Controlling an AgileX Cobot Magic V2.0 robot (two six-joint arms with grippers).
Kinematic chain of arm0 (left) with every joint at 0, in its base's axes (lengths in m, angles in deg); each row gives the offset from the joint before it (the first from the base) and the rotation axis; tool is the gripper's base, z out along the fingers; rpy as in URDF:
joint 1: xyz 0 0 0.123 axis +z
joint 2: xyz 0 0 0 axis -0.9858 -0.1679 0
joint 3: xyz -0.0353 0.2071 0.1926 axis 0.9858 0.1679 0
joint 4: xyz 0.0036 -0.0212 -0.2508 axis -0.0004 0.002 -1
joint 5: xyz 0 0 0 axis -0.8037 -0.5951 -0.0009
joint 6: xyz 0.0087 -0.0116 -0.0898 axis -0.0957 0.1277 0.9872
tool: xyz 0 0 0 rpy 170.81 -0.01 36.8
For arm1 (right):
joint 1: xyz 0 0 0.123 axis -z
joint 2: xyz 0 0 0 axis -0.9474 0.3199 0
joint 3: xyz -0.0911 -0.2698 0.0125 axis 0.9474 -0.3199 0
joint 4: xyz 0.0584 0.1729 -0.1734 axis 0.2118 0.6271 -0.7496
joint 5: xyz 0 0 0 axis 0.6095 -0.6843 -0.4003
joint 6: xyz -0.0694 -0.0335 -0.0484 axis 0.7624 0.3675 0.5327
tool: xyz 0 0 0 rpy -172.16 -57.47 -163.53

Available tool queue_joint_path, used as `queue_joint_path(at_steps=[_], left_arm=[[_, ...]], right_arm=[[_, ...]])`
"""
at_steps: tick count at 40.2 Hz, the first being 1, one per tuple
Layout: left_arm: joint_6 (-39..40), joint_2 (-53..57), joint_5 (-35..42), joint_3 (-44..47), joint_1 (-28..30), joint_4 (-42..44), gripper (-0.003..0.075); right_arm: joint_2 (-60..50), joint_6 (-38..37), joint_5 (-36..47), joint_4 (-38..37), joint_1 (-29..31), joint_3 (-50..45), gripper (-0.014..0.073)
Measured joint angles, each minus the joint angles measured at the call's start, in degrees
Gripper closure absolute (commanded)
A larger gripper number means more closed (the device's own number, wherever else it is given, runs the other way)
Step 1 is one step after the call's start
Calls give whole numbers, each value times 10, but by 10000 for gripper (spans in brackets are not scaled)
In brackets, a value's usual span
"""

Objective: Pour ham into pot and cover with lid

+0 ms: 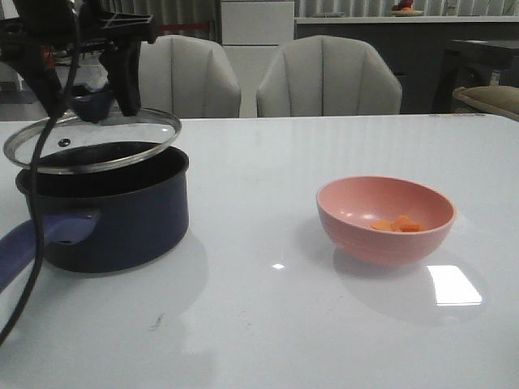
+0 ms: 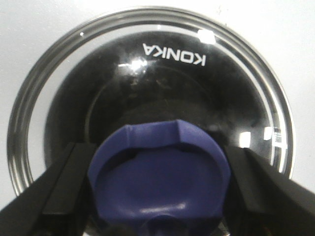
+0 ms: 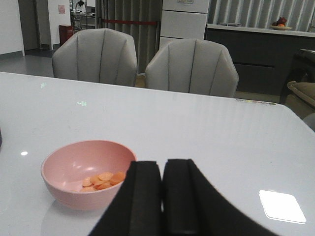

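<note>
The dark navy pot stands at the left of the table, its purple-blue handle pointing to the front left. My left gripper is shut on the lid's navy knob and holds the glass lid tilted just above the pot's rim. The lid fills the left wrist view. The ham lies as small orange chunks in the pink bowl at the right. In the right wrist view my right gripper is shut and empty, well back from the bowl and ham.
Two grey chairs stand behind the table's far edge. A black cable hangs from the left arm in front of the pot. The white table shows glare patches near the bowl.
</note>
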Motion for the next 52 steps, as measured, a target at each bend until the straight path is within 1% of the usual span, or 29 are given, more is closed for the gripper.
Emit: queue_joint_path(at_steps=[4,8,18,21,27,34,39,52], left_arm=[[-2,10,-8,0,16,1,372],[-24,24,-25,0,40,8,372],[-97,72,-41,14,134,11,372],[-110,86,-33,35,171,11,372],[-156,99,-3,100,249,-25,372],[-172,99,57,188,314,-49,372],[-199,91,95,223,326,-54,372],[-243,35,140,231,326,-110,364]], right_arm=[[0,0,0,0,0,0,444],[0,0,0,0,0,0,444],[0,0,0,0,0,0,444],[0,0,0,0,0,0,444],[0,0,0,0,0,0,444],[0,0,0,0,0,0,444],[0,0,0,0,0,0,444],[0,0,0,0,0,0,444]])
